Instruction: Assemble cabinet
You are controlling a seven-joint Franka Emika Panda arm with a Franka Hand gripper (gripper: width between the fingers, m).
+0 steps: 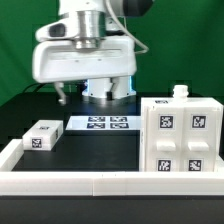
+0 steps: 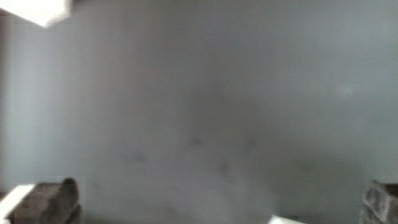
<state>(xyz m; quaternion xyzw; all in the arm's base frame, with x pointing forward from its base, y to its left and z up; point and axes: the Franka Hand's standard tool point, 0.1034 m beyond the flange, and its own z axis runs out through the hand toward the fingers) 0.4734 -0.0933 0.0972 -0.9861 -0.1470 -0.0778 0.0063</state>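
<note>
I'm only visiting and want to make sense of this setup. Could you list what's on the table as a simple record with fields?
end effector: open, fingers wide apart, nothing between them, raised over the table
cabinet: largest white tagged box, upright at the exterior view's right
small block: white, tagged, lying at the exterior view's left, apart from the cabinet
marker board: flat on the table, between the two and further back
border rail: low, white, along the near edge

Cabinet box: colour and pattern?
The cabinet is white with black-and-white square tags; clearest in the exterior view.
</note>
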